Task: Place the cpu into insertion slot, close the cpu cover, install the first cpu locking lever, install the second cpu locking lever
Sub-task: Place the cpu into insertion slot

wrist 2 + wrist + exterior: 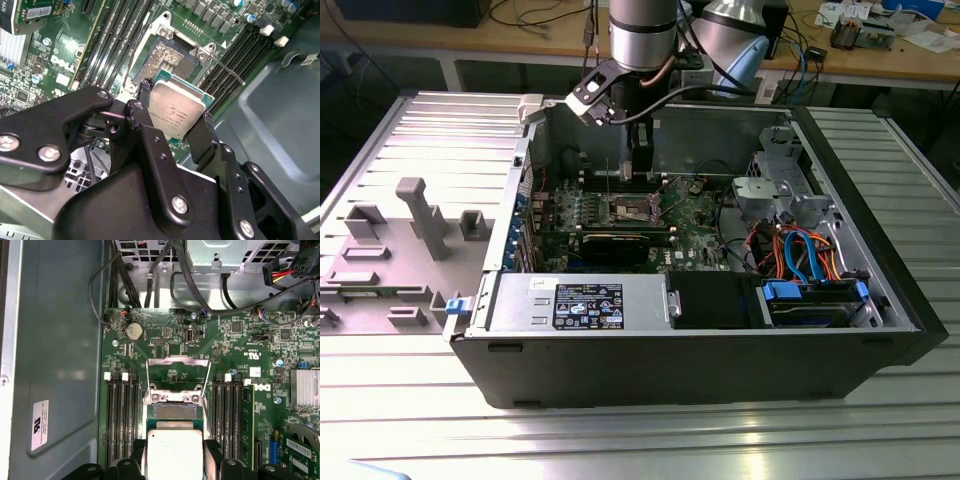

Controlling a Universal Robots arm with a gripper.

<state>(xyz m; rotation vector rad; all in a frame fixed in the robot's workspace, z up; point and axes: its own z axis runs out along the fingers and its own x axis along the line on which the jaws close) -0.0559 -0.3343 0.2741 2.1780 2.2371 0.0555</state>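
My gripper (175, 107) is shut on the cpu (176, 114), a flat silver-grey square chip pinched by two opposite edges between black fingers (139, 450). The chip hangs tilted just above and beside the insertion slot (167, 57), whose tan contact field lies bare. In the first wrist view the cpu (173, 452) sits next to the slot (173, 411), and the cpu cover (177, 372) stands flipped open beyond it. A thin locking lever (227, 67) sticks out, unlatched. In the exterior view the gripper (640, 170) reaches down into the open computer case above the slot (632, 208).
Long black memory slots (121, 415) flank the socket on both sides. A black expansion card (620, 243), a power supply (585, 305), a drive cage (775, 190) and bundled cables (800, 250) crowd the case. Grey fixtures (420, 215) stand outside at the exterior view's left.
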